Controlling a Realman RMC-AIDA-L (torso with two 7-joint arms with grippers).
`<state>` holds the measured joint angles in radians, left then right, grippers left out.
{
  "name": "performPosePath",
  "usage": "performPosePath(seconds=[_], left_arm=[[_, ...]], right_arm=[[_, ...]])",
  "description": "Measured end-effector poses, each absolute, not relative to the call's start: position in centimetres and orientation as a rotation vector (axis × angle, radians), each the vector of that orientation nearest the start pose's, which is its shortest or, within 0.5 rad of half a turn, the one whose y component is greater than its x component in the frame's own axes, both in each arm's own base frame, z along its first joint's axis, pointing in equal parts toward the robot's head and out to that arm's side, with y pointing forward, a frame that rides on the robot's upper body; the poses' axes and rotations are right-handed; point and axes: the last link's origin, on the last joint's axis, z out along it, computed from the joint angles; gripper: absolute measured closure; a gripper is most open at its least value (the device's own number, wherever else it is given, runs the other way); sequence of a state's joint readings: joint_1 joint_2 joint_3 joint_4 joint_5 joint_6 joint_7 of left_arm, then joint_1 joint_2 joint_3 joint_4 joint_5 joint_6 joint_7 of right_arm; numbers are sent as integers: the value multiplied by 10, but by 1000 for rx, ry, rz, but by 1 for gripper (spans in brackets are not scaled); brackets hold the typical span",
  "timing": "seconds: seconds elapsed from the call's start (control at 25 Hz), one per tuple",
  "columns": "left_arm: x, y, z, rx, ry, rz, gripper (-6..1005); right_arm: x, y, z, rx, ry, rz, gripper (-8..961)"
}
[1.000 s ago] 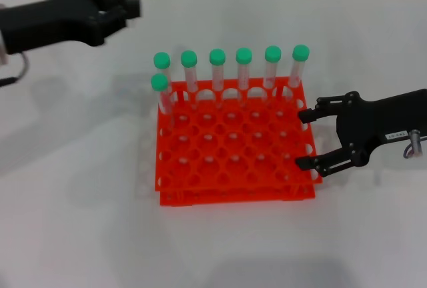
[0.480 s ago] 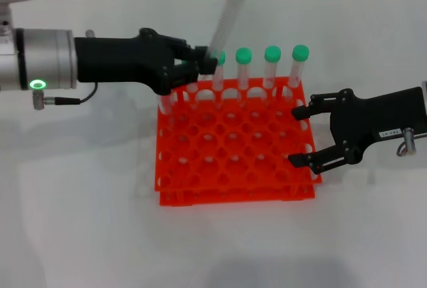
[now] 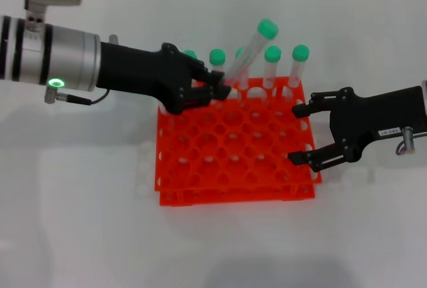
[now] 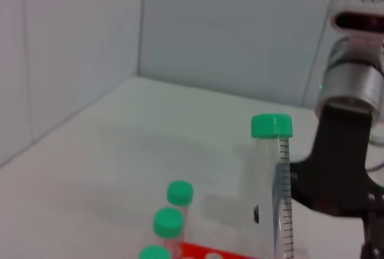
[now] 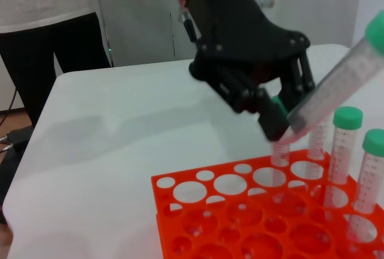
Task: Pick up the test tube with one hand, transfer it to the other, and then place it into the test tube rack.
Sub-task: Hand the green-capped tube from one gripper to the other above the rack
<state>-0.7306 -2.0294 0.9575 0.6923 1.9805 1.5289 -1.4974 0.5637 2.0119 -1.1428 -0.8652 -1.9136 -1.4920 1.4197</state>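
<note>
My left gripper (image 3: 220, 88) is shut on the lower end of the test tube (image 3: 247, 57) above the back rows of the orange-red test tube rack (image 3: 227, 168). The tube leans up and to the right, its green cap (image 3: 267, 29) highest. The right wrist view shows the same grip, left gripper (image 5: 275, 121) on the slanted tube (image 5: 336, 88). In the left wrist view the held tube (image 4: 273, 169) stands close to the camera. My right gripper (image 3: 297, 135) is open at the rack's right edge, apart from the tube.
Several other green-capped tubes (image 3: 299, 68) stand upright in the rack's back row, close around the held one. White tabletop (image 3: 80, 221) surrounds the rack. A person (image 5: 54, 25) stands beyond the table's far edge in the right wrist view.
The left arm has swung in from the far left over the rack with the tube, which now sits lower and leans further right. The right gripper has shifted only slightly.
</note>
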Motion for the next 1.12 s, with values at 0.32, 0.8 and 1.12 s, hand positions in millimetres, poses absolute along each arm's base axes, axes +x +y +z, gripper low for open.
performPosePath(seconds=[0.32, 0.8, 1.12], left_arm=[[-188, 376, -24, -2996, -320, -386, 777], [-189, 373, -29, -2991, -259, -401, 771], [-191, 370, -31, -2989, -247, -411, 767]], right_arm=[[214, 348, -6, -2979, 148, 367, 80], [213, 348, -6, -2975, 153, 385, 81], [211, 351, -6, -2956, 158, 406, 81]])
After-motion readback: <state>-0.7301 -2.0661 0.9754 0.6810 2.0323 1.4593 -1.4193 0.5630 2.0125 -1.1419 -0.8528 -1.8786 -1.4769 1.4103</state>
